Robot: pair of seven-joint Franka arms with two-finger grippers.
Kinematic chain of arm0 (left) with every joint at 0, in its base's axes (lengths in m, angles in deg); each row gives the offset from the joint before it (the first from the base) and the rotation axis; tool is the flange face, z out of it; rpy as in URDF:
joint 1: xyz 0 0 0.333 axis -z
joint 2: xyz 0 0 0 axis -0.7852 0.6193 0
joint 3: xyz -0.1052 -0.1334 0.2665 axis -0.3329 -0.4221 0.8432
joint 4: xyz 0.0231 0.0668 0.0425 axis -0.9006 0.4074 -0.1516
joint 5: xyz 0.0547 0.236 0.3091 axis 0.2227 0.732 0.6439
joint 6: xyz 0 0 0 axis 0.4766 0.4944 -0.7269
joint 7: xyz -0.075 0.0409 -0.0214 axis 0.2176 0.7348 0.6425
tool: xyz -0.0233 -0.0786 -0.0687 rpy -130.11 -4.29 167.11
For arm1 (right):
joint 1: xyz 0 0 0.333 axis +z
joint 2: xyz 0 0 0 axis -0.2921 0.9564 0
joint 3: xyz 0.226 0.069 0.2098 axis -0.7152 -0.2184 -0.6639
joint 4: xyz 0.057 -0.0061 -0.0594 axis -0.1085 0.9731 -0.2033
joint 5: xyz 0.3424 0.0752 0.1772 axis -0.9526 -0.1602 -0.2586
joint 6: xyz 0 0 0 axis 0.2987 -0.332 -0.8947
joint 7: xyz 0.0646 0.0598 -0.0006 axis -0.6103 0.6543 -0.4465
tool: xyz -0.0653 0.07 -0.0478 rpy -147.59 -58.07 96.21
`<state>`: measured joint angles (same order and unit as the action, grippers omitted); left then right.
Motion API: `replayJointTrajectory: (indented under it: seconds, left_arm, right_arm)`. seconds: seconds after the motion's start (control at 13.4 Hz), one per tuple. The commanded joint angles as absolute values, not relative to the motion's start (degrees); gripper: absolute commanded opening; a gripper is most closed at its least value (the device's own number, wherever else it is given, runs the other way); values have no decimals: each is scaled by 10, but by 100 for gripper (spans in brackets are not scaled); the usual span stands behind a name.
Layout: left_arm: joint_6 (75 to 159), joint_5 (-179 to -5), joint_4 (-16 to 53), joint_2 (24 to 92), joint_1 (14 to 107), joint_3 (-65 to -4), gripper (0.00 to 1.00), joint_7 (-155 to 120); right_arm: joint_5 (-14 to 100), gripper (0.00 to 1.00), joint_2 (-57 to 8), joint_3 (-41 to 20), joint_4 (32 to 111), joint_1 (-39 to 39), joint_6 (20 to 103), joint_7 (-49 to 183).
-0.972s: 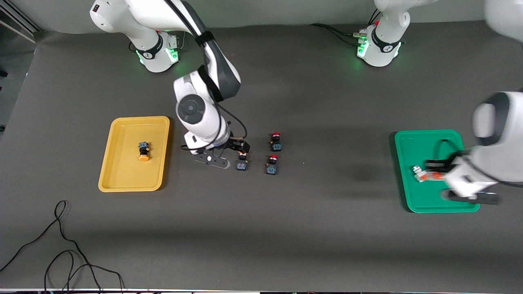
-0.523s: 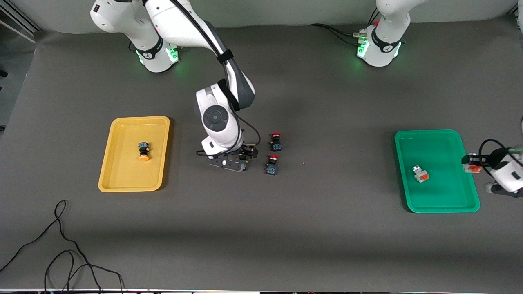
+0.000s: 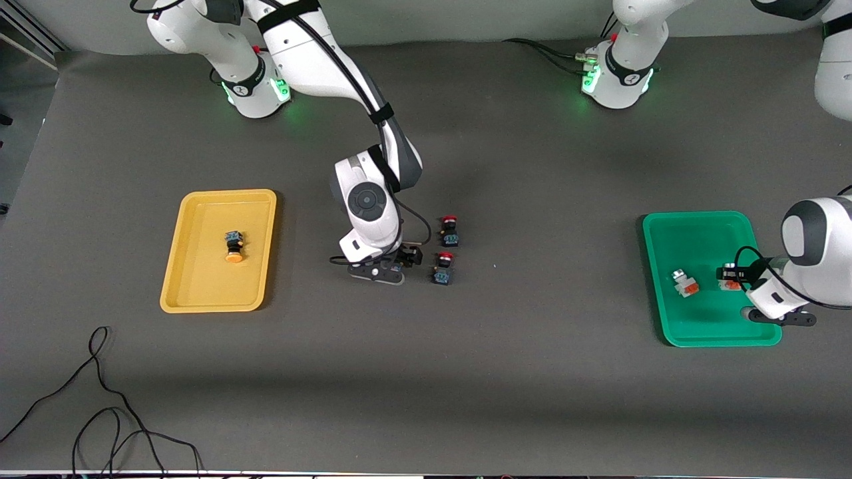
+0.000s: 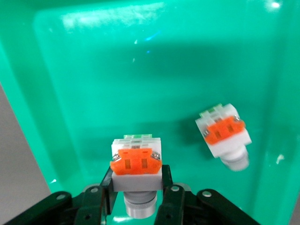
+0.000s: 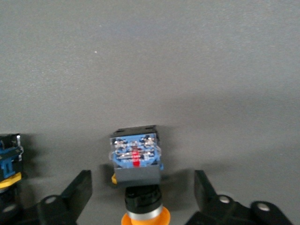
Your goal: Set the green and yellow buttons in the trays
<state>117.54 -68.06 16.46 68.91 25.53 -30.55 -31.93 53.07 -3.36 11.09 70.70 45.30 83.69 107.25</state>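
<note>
Green tray holds one white-silver switch; at its three o'clock, over the tray, the left gripper pinches a second white-silver switch. Right gripper sits at table level with jaws spread, a yellow-capped switch centred between them, untouched.

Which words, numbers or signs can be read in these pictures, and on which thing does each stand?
None can be read.
Arm bases: a dark mark on each collar, too small to read.
Switch in the right wrist view: no lettering.
Switch in the left tool: no lettering.
</note>
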Motion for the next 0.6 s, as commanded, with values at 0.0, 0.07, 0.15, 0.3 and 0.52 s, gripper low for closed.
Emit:
replayJointTrajectory:
  seconds: [0.0, 0.07, 0.15, 0.3, 0.52]
  left_arm:
    - [1190, -669, 164, 703, 262, -297, 41, -280]
    - [1190, -670, 161, 707, 262, -298, 70, -278]
    - [1190, -670, 161, 707, 262, -298, 97, -278]
    - [1180, -672, 151, 701, 262, -299, 99, -277]
    - [1161, -676, 120, 678, 264, -301, 99, -285]
  right_arm:
    - [515, 1, -28, 113, 701, 452, 848, 1064]
    - [515, 0, -30, 113, 702, 452, 847, 1065]
    - [515, 0, -34, 114, 702, 454, 846, 1065]
    - [516, 0, -47, 116, 701, 450, 841, 1057]
    - [521, 0, -109, 144, 700, 445, 770, 1051]
